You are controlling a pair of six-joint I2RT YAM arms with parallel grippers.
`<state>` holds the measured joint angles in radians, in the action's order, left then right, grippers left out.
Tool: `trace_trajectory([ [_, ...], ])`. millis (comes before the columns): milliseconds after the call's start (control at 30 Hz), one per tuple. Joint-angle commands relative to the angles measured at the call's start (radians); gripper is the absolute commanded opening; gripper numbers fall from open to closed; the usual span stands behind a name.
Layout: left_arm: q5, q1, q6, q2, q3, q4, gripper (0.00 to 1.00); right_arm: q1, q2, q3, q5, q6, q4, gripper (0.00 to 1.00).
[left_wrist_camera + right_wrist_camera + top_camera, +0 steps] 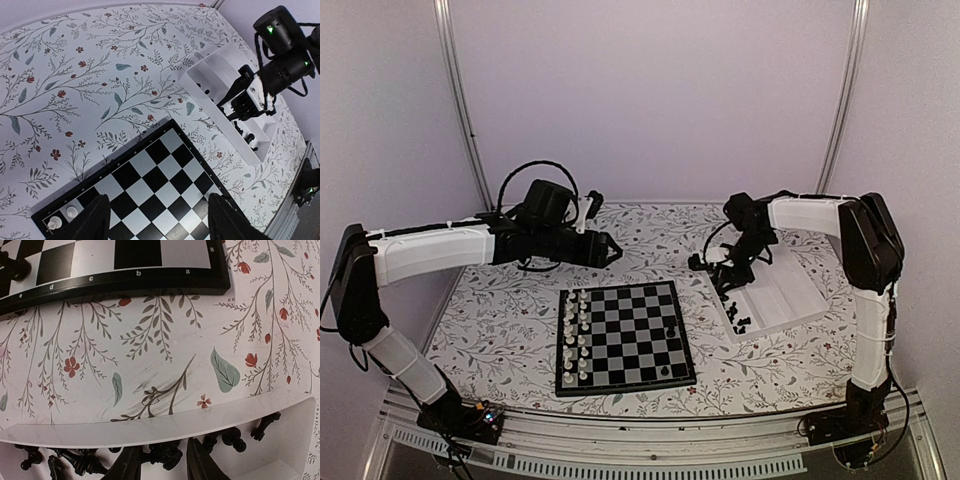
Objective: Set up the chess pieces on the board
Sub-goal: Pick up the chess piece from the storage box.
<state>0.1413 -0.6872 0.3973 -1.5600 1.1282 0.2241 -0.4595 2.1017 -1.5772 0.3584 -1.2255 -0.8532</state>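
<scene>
Centred on the floral-cloth table [500, 320]: the board [630, 340], with white chessmen [575, 335] lined along its left two files. Right of it, apart: white ridged tray [790, 290]. Above the board's far edge: left gripper [610, 250], spread wide, holding nothing. Lowered into the tray: right gripper [162, 452], narrowly parted astride one black piece; firm grip not determinable. Black chess pieces [732, 300]: mostly heaped along the tray's board-side wall, a couple standing near the board's right edge.

One board [630, 330], one tray [790, 290], two arms [430, 252] [868, 330], many chess pieces [232, 438]
</scene>
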Motion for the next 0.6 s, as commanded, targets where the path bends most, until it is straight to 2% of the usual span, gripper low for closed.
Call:
trace_trajectory([
  [0, -0.014, -0.014, -0.009, 0.002, 0.004, 0.021, 0.68, -0.016, 0.041, -0.029, -0.021, -0.040, -0.030, 0.26],
  [200, -0.018, -0.014, -0.016, -0.004, 0.004, 0.024, 0.69, -0.016, 0.043, -0.050, -0.024, -0.038, -0.059, 0.01],
  [567, -0.012, -0.014, -0.033, -0.032, 0.015, 0.017, 0.69, -0.016, -0.072, -0.079, -0.064, 0.019, -0.124, 0.00],
])
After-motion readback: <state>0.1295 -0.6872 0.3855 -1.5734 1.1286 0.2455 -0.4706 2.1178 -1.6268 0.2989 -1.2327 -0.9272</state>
